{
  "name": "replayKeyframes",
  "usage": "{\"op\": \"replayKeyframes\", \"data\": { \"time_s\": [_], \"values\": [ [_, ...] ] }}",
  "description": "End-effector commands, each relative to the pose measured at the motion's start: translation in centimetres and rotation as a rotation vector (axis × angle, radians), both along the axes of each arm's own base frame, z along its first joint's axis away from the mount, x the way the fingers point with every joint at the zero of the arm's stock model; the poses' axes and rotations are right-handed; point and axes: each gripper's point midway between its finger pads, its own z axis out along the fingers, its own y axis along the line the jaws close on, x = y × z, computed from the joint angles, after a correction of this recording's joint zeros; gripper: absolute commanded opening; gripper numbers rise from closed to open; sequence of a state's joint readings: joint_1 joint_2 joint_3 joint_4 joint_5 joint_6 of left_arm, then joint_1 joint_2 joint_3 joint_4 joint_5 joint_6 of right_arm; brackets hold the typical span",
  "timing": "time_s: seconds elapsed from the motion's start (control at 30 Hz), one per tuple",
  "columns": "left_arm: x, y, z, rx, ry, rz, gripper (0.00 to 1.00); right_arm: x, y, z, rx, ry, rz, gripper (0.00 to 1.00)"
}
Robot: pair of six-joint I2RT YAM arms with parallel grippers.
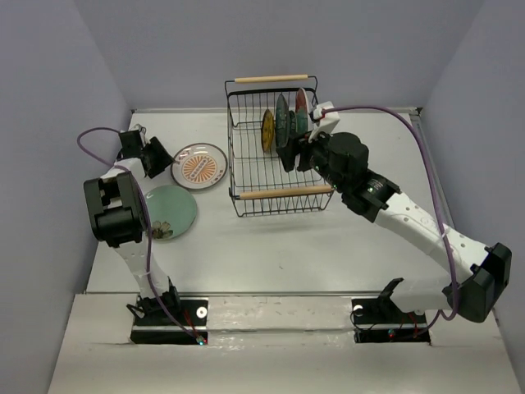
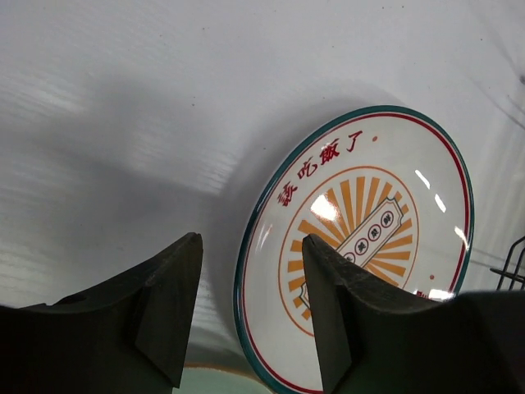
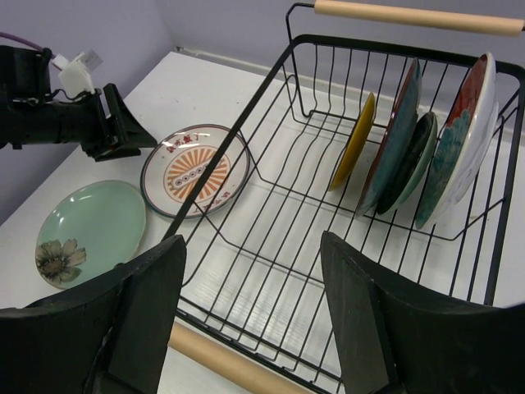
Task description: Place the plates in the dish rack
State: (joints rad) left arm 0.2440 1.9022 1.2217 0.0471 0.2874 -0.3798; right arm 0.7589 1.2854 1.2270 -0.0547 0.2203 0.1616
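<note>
The black wire dish rack (image 1: 283, 191) holds several plates upright: amber-yellow (image 1: 267, 130), large blue-teal (image 1: 281, 121), small dark teal (image 1: 291, 128) and red with teal flowers (image 1: 302, 109). The white plate with orange centre (image 1: 200, 166) and the mint green plate (image 1: 170, 209) lie flat on the table left of the rack. My left gripper (image 1: 160, 158) is open at the white plate's left rim. In the left wrist view the gripper (image 2: 251, 246) straddles that rim of the plate (image 2: 369, 238). My right gripper (image 1: 294, 152) is open and empty above the rack (image 3: 414, 15).
White table (image 1: 271, 246) with lilac walls on three sides. A purple cable loops from the left arm (image 1: 115, 205). The right arm (image 1: 410, 217) reaches across the right half of the table. The rack's near wooden handle (image 3: 221, 365) lies just below my right fingers.
</note>
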Motion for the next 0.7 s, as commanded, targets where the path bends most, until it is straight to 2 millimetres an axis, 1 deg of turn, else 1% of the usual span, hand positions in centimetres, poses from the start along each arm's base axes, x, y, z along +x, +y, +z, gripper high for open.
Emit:
{"op": "replayKeyframes", "data": {
  "time_s": [0.0, 0.1, 0.17, 0.2, 0.27, 0.37, 0.4, 0.47, 0.5, 0.57, 0.6, 0.67],
  "values": [
    [1.1, -0.5, 0.0, -0.018, -0.003, -0.080, 0.61, 0.2, 0.7, 2.2, 0.057, -0.061, 0.020, 0.72],
    [1.2, -1.2, -1.2, -0.050, 0.014, -0.121, 0.59, 0.5, 1.0, 1.5, 0.052, -0.045, 0.022, 0.71],
    [1.2, -1.5, -1.5, -0.064, 0.018, -0.139, 0.57, 0.6, 1.3, 1.0, 0.048, -0.035, 0.025, 0.71],
    [1.1, -1.7, -2.1, -0.073, 0.029, -0.146, 0.56, 0.7, 1.3, 1.0, 0.048, -0.035, 0.025, 0.71],
    [1.1, -2.0, -2.6, -0.086, 0.035, -0.160, 0.53, 0.8, 1.5, 0.8, 0.045, -0.031, 0.028, 0.71],
    [1.3, -2.0, -3.0, -0.094, 0.036, -0.163, 0.42, 1.0, 1.8, 0.3, 0.043, -0.020, 0.032, 0.71],
    [1.5, -2.0, -2.8, -0.092, 0.030, -0.163, 0.30, 1.1, 2.0, 0.0, 0.039, -0.013, 0.036, 0.71],
    [1.7, -1.6, -2.4, -0.080, 0.022, -0.148, 0.14, 1.2, 2.3, -0.3, 0.037, -0.007, 0.041, 0.71],
    [1.9, -1.4, -1.9, -0.074, 0.009, -0.142, 0.06, 1.3, 2.4, -0.6, 0.032, -0.003, 0.044, 0.71],
    [2.0, -0.6, -1.0, -0.078, -0.017, -0.111, 0.06, 1.3, 2.7, -0.5, 0.032, -0.004, 0.058, 0.71],
    [2.2, -0.3, 0.3, -0.077, -0.046, -0.098, 0.06, 1.3, 2.9, -0.4, 0.031, -0.005, 0.063, 0.71],
    [2.3, 0.5, 1.7, -0.086, -0.083, -0.046, 0.06, 1.4, 3.2, -0.3, 0.035, -0.007, 0.073, 0.71]
  ]
}}
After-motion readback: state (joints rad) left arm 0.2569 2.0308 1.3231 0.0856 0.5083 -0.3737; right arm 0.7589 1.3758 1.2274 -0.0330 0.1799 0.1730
